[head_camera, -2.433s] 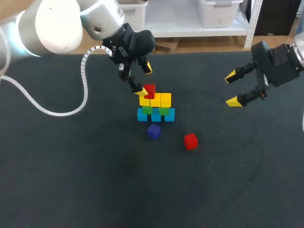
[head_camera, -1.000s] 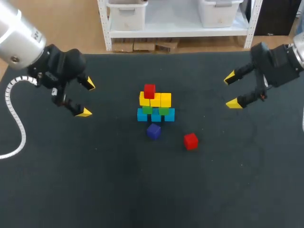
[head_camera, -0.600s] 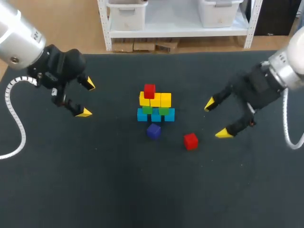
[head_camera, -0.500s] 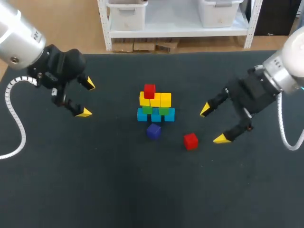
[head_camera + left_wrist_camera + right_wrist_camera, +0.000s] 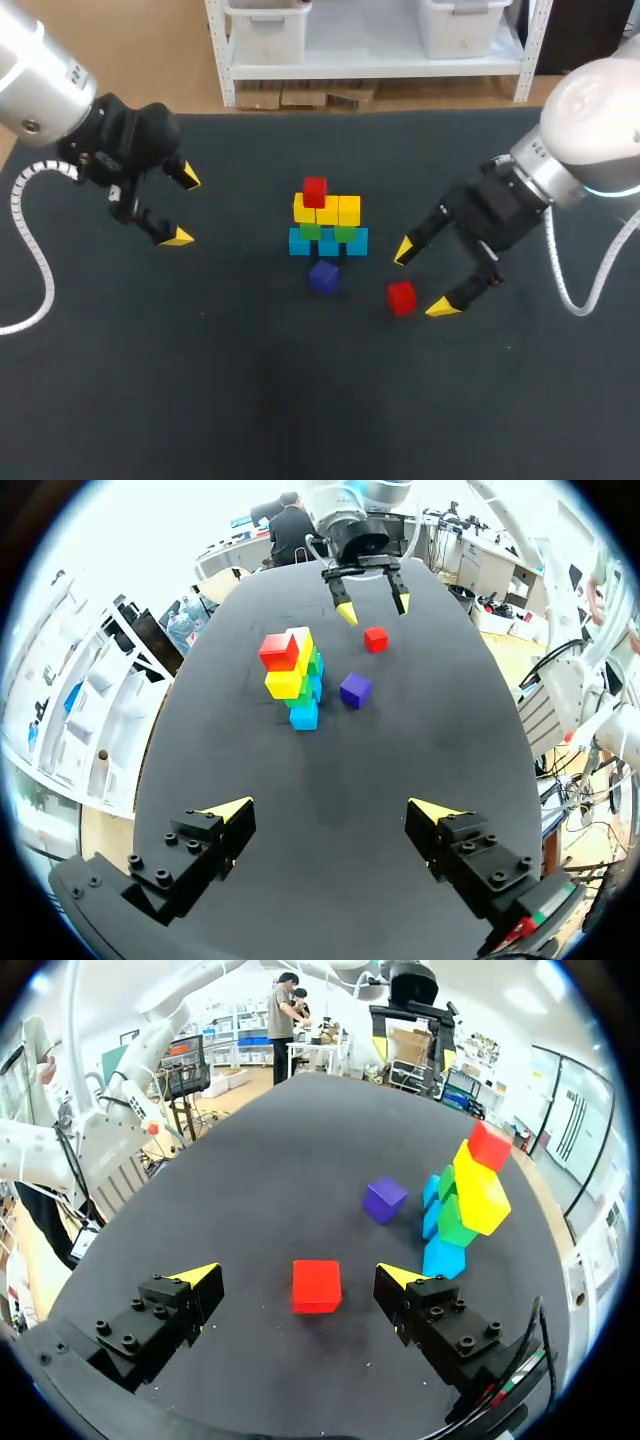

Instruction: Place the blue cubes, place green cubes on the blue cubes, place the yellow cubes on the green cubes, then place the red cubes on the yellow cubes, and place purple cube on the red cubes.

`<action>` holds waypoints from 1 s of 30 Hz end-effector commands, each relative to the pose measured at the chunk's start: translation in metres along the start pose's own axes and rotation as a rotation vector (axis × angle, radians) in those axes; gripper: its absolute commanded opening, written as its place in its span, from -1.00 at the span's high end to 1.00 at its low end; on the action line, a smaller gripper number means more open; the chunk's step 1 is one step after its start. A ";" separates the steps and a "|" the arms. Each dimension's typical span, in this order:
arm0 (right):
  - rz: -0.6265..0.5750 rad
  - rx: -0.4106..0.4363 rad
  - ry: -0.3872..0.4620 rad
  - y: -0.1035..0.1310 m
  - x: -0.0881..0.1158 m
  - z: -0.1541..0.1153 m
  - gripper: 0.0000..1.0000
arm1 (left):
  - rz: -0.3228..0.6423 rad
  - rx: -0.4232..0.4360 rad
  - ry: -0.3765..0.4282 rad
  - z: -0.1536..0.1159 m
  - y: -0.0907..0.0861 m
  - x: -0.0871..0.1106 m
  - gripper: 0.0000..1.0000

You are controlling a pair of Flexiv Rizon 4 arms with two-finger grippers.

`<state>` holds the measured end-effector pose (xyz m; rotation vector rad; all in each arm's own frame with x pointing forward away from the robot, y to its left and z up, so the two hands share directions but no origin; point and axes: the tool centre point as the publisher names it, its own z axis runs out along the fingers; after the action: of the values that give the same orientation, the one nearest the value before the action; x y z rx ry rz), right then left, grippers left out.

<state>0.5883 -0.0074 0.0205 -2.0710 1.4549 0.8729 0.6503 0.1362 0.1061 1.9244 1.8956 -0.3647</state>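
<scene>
1. While the right gripper [image 5: 421, 279] hangs at centre right of the frame with its jaws wide apart and empty, the loose red cube [image 5: 401, 297] lies on the table [image 5: 200, 400] just to its left, touching neither finger.
2. Seen from the right wrist, this cube sits on the centre line between the two fingers, just ahead of their tips; its side faces look roughly square to them; being a cube, it has no long axis to line up.
3. Left gripper [image 5: 184, 207] is at upper left of the frame, jaws also wide apart and holding nothing, well apart from every cube; the right arm is much the nearer.
4. Stack [image 5: 327, 222] stands at frame centre: blue cubes [image 5: 328, 243] at the base, green cubes [image 5: 345, 233] on them, yellow cubes [image 5: 338, 210] above, and a top red cube [image 5: 315, 190] over the left part of the yellow row.
5. Purple cube [image 5: 323, 276] lies alone just below the stack, left of the loose red cube.
6. Judged from this, the red layer is half done; the coming move probably needs only a short advance and descent before the fingers close.
</scene>
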 end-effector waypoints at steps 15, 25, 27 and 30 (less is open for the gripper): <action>0.015 0.019 -0.036 -0.011 0.012 0.015 0.07 | 0.003 -0.002 -0.005 0.000 -0.001 0.002 -1.00; 0.014 0.007 -0.043 -0.008 0.013 0.022 0.16 | 0.003 -0.002 -0.005 0.000 -0.001 0.002 -1.00; 0.015 0.009 -0.045 -0.008 0.014 0.022 0.74 | 0.003 -0.002 -0.005 0.000 -0.001 0.002 -1.00; 0.015 0.017 -0.046 -0.008 0.011 0.018 1.00 | 0.003 -0.002 -0.005 0.000 -0.001 0.002 -1.00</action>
<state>0.5944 0.0018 -0.0016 -2.0203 1.4534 0.9058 0.6504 0.1362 0.1061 1.9242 1.8956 -0.3648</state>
